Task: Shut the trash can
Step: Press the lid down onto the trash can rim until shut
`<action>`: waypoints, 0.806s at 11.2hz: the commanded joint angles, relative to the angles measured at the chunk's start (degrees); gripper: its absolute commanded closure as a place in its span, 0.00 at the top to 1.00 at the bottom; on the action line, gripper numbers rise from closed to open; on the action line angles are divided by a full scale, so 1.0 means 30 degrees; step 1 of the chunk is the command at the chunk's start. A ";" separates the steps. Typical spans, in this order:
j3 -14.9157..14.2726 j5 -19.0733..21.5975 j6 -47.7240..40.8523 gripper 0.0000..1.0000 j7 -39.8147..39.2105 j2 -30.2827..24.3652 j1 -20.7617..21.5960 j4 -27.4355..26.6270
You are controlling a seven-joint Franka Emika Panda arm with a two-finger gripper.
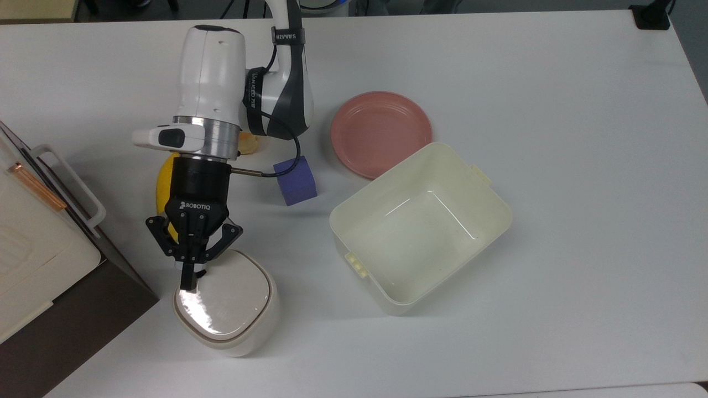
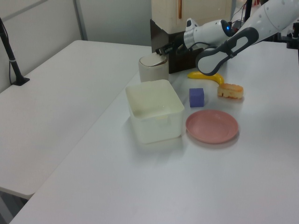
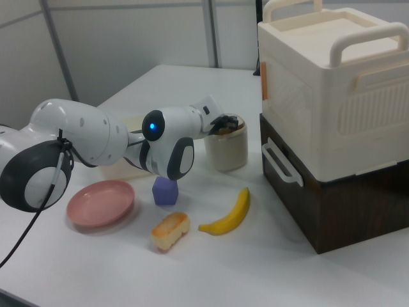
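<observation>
Trash can (image 1: 225,309), a small cream-beige rounded-square bin, stands at about 7 o'clock on the white table (image 1: 553,166) in the top view; its flat lid (image 1: 224,303) is tilted above the rim, not fully closed. In the left view the trash can (image 2: 153,68) stands at 12 o'clock from the tub, against the dark base of a cabinet. The gripper (image 1: 188,283) has its fingers clenched together, holding nothing, the tips resting on the lid's edge at its 10 o'clock corner in the top view. In the right view the gripper (image 3: 222,123) sits over the top of the trash can (image 3: 225,148).

Just at 3 o'clock of the bin in the top view is a larger cream rectangular tub (image 1: 420,226), open and set askew. At 12 o'clock of the bin, under the arm, lie a banana (image 1: 164,190) and a purple cube (image 1: 296,180). A pink plate (image 1: 381,132) touches the tub's far corner.

In the right view a piece of bread (image 3: 170,231) lies nearest, the banana (image 3: 229,213) beside it, and a cream-and-brown cabinet (image 3: 329,121) at 3 o'clock.
</observation>
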 commanded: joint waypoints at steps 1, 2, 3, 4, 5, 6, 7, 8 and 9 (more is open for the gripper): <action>0.0023 -0.0313 0.0262 0.00 -0.0883 -0.1247 0.0125 -0.1863; 0.0024 -0.0313 0.0233 0.00 -0.1002 -0.1218 0.0154 -0.1864; 0.0024 -0.0342 0.0232 0.00 -0.1032 -0.1160 0.0212 -0.2009; 0.0053 -0.0371 0.0232 0.00 -0.1438 -0.1159 0.0242 -0.2300; 0.0256 -0.0372 0.0232 0.00 -0.1645 -0.1130 0.0242 -0.2448; 0.0287 -0.0372 0.0232 0.00 -0.1676 -0.1101 0.0213 -0.2537; 0.0287 -0.0401 0.0232 0.00 -0.1793 -0.1100 0.0213 -0.2683; 0.0287 -0.0401 0.0232 0.00 -0.1939 -0.1071 0.0213 -0.2829; 0.0287 -0.0401 0.0261 0.00 -0.1998 -0.1042 0.0242 -0.2947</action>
